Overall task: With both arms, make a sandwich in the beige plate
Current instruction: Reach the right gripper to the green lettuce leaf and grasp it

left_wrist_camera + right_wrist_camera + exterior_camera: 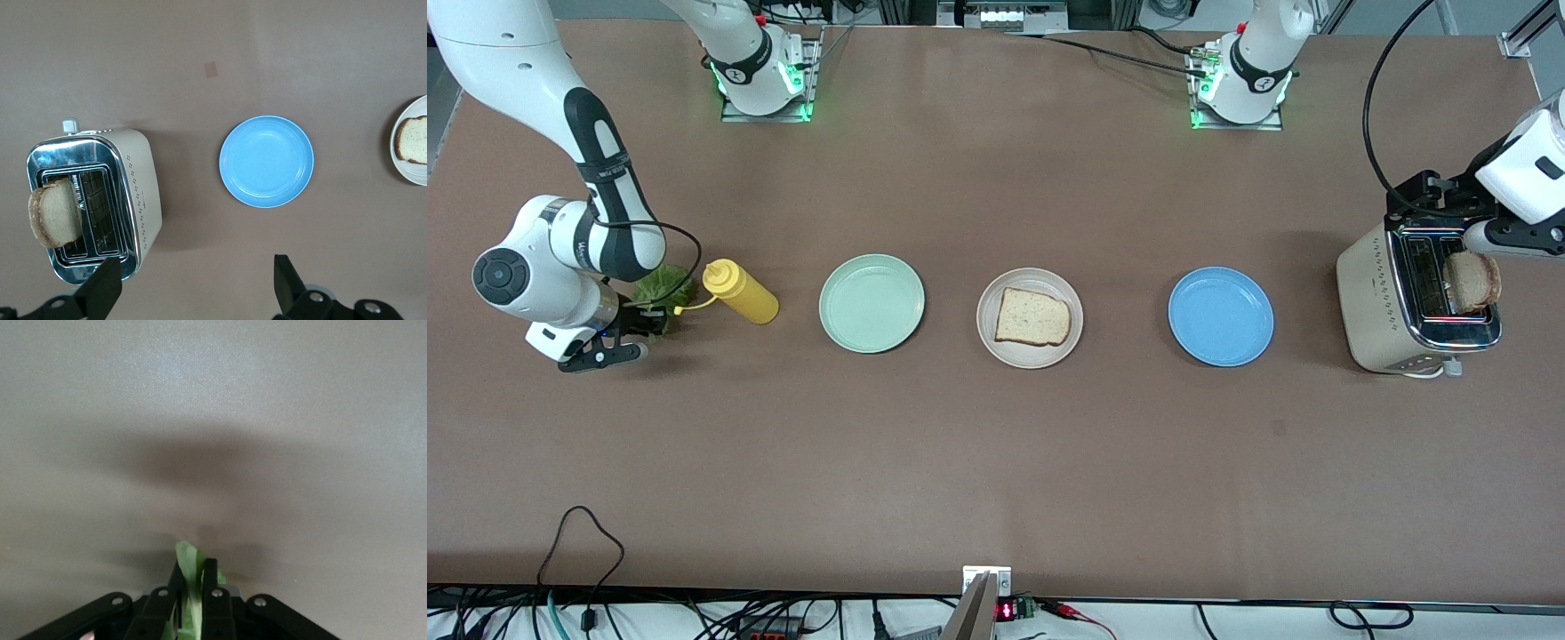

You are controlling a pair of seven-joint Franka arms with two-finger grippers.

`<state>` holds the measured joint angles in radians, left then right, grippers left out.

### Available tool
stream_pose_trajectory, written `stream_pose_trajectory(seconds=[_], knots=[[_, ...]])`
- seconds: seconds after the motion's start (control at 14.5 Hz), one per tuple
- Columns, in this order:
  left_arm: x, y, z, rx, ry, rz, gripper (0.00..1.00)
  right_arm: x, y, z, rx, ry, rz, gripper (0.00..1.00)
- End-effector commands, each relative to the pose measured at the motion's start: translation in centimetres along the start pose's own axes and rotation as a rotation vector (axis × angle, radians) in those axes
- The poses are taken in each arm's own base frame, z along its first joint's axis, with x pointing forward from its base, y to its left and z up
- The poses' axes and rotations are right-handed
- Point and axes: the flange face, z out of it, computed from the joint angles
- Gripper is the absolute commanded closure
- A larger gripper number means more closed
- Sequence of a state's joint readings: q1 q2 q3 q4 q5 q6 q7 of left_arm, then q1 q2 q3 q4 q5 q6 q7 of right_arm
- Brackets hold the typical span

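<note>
The beige plate sits at the table's middle with one bread slice lying on it; both show at the edge of the left wrist view. A second slice stands up out of the toaster, also seen in the left wrist view. My left gripper is open and empty above the toaster's edge. My right gripper is shut on the green lettuce leaf, low over the table beside the yellow bottle; the leaf shows between the fingers.
A yellow squeeze bottle lies beside the lettuce. A mint green plate stands between it and the beige plate. A blue plate stands between the beige plate and the toaster, also in the left wrist view.
</note>
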<state>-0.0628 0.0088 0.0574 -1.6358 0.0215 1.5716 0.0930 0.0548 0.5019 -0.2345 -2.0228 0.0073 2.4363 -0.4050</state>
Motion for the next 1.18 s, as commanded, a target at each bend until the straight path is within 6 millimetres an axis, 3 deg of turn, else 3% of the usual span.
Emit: stream_pose_trajectory(seconds=[0.0, 0.07, 0.28, 0.62, 0.9, 1.11], knots=[[-0.5, -0.1, -0.7, 0.017, 0.001, 0.001, 0.00, -0.1, -0.3, -1.5, -0.011, 0.020, -0.049, 0.95], [-0.5, -0.1, -0.7, 0.017, 0.001, 0.001, 0.00, 0.0, -0.4, -2.6, -0.013, 0.034, -0.053, 1.00], [-0.4, -0.1, -0.7, 0.016, -0.001, 0.001, 0.00, 0.8, -0.8, -7.3, -0.009, 0.053, -0.070, 1.00], [-0.4, 0.0, -0.7, 0.017, -0.001, -0.001, 0.00, 2.3, -1.3, -18.1, -0.001, 0.062, -0.209, 1.00], [-0.4, 0.0, -0.7, 0.017, 0.001, -0.002, 0.00, 3.6, -4.0, -26.4, 0.014, 0.021, -0.348, 1.00], [-0.4, 0.0, -0.7, 0.017, 0.001, -0.002, 0.00, 4.7, -9.3, -31.0, -0.052, -0.016, -0.588, 1.00]])
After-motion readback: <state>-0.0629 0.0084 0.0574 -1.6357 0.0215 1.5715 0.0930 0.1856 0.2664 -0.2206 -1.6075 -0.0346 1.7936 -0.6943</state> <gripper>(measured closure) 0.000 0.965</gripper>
